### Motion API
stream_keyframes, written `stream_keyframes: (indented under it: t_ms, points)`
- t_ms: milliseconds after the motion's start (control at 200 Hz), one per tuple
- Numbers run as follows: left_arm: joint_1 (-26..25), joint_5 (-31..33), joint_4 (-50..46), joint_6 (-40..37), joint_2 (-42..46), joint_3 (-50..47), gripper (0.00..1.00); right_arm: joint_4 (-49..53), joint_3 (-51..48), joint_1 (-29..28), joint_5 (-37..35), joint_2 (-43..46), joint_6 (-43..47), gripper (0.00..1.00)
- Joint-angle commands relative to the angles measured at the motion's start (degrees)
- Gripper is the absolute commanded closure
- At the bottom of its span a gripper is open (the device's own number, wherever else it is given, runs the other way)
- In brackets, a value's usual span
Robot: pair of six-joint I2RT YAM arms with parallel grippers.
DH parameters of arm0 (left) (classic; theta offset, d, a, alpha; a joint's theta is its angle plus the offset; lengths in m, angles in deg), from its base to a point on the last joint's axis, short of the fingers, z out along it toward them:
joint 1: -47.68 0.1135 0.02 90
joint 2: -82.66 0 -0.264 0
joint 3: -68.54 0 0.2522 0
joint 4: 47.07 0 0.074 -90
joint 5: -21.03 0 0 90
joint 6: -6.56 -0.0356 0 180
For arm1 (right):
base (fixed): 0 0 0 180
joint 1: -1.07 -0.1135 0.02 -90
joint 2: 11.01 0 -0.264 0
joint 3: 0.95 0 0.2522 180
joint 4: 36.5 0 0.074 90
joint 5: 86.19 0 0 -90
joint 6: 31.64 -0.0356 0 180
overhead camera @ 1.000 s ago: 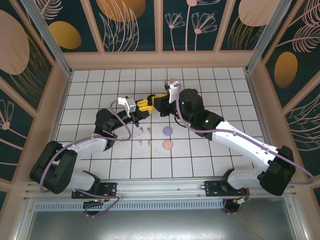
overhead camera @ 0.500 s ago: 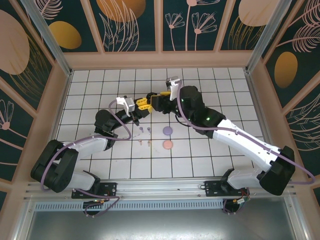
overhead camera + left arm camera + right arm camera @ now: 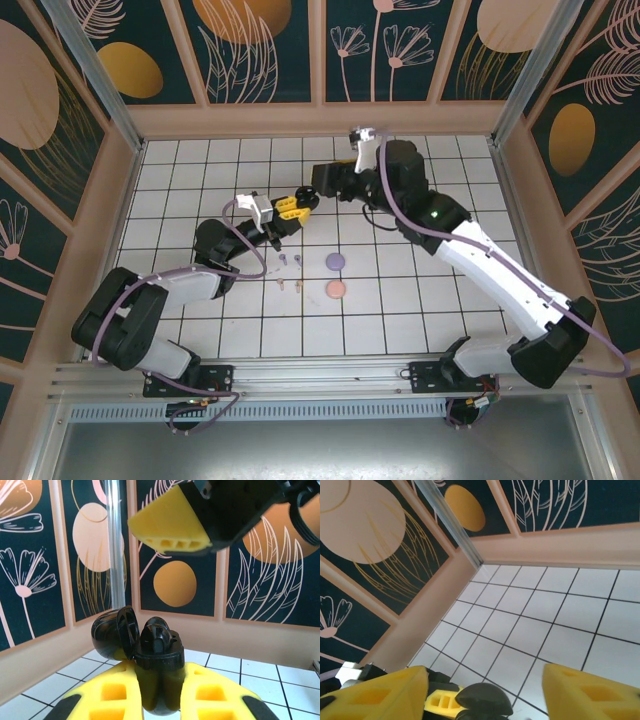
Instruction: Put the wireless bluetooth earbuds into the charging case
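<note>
Our left hand [image 3: 292,207] pinches the open black round charging case [image 3: 150,650] upright, ready for loading; our spread right hand [image 3: 320,186] hovers at its 1 o'clock. The tiny lilac and pink stemmed earbuds [image 3: 298,259] lie on the white tiled counter [image 3: 200,160] at 6 o'clock.

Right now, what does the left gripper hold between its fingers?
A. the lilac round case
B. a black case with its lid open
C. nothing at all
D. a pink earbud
B: in the left wrist view the left gripper is shut on the black case, whose lid stands open, while the lilac case and the pink case lie on the tiles.
</note>
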Motion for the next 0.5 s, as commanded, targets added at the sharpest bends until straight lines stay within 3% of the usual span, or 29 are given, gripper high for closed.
stream_keyframes:
  t_ms: [0,105,215,310,495]
  points:
    - [-0.42,-2.49,1.23,-0.63,-1.03,0.57,1.00,8.65,5.12,3.42,6.30,-4.29,-0.24,0.50]
    - [-0.42,-3.58,-2.24,-2.69,-1.71,1.13,1.00,14.00,9.31,6.20,10.22,-8.29,0.79,0.75]
    - [-0.44,-4.21,-4.20,-4.19,-2.08,1.36,1.00,18.62,13.51,8.17,14.58,-12.67,1.90,0.91]
    - [-0.47,-4.63,-6.01,-5.43,-2.20,1.74,1.00,21.95,17.05,8.66,17.11,-16.39,3.05,0.99]
    - [-0.42,-5.47,-8.40,-6.86,-2.46,2.79,1.00,25.73,21.77,8.58,21.52,-22.46,4.16,1.00]
